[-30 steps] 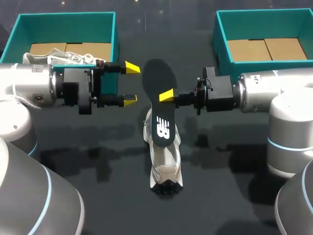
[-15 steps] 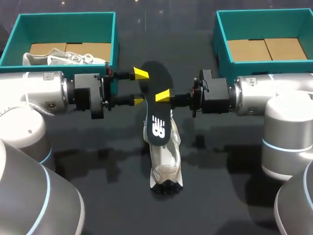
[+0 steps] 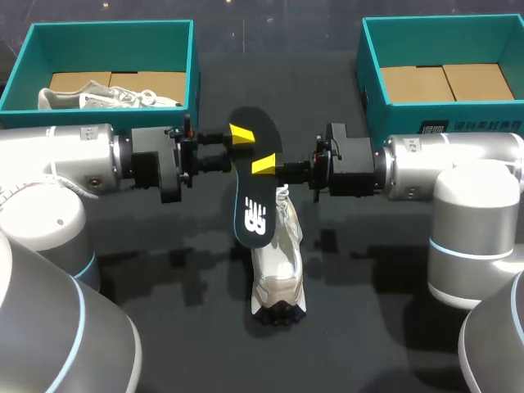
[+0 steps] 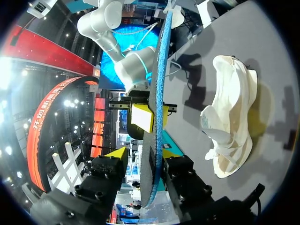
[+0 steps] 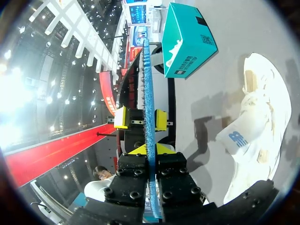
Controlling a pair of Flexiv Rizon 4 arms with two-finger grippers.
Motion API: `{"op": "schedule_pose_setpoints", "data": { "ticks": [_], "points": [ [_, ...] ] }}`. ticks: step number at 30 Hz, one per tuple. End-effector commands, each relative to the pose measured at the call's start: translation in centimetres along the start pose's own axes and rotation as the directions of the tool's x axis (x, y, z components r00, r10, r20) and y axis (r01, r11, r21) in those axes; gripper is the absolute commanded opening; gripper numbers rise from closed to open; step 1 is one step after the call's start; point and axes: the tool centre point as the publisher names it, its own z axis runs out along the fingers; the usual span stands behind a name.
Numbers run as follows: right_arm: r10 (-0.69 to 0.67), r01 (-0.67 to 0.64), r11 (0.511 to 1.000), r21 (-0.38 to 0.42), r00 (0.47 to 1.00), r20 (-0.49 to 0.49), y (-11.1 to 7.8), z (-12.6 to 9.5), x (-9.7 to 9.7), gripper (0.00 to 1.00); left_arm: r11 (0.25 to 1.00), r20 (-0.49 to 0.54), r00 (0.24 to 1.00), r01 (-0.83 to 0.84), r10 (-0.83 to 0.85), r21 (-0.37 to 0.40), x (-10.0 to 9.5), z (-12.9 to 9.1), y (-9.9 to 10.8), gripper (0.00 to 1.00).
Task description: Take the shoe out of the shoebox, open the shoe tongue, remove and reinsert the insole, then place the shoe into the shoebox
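Left end effector (image 3: 231,149) has slid in, narrowly astride the insole (image 3: 254,196), not gripping it. Right end effector (image 3: 266,168) pinches it. The shoe (image 3: 278,262) lies at 6 o'clock, long axis 12-to-6.

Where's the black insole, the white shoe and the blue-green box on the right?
black insole (image 3: 252,190), head view, its middle.
white shoe (image 3: 278,266), head view, its middle.
blue-green box (image 3: 442,41), head view, inner back wall.

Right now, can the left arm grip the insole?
Probably yes. The insole stands between the left gripper's open fingers with nothing in the way; the right gripper, shut on it from the other side, leaves that edge free.
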Motion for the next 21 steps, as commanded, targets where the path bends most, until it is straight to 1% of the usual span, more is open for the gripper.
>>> {"op": "schedule_pose_setpoints", "data": {
  "ticks": [1, 2, 5, 9, 11, 18, 21],
  "points": [
    [0.001, -0.001, 1.0, 0.0, 1.0, 0.007, 0.0, 0.3, 0.0, 0.0, 1.0, -0.005, 1.0, -0.001, 0.001, 0.003, 0.1, 0.4, 0.2, 0.33],
    [0.001, -0.001, 1.0, 0.0, 1.0, 0.007, 0.0, 0.3, 0.0, 0.0, 1.0, -0.006, 1.0, -0.001, 0.001, 0.005, 0.1, 0.4, 0.2, 0.31],
    [0.001, -0.001, 1.0, -0.001, 1.0, 0.004, -0.1, 0.3, 0.0, 0.0, 1.0, -0.009, 1.0, -0.001, 0.001, 0.008, 0.2, 0.5, 0.1, 0.23],
    [0.001, -0.001, 1.0, 0.001, 1.0, -0.001, -0.1, 0.3, -0.1, 0.0, 1.0, -0.013, 1.0, -0.002, 0.002, 0.012, 0.4, 0.6, 0.1, 0.18],
    [0.001, -0.001, 1.0, 0.004, 1.0, -0.001, -0.1, 0.3, -0.1, 0.0, 1.0, -0.019, 1.0, -0.004, 0.004, 0.018, 0.5, 0.7, 0.1, 0.17],
    [0.005, -0.005, 1.0, 0.008, 1.0, -0.003, -0.1, 0.3, -0.1, 0.0, 0.999, -0.032, 0.999, -0.013, 0.014, 0.032, 1.0, 0.8, 0.0, 0.21],
    [0.004, -0.004, 1.0, 0.008, 1.0, -0.004, -0.1, 0.3, 0.0, 0.0, 0.999, -0.036, 0.999, -0.018, 0.02, 0.034, 1.1, 0.8, 0.0, 0.17]
  ]
}}
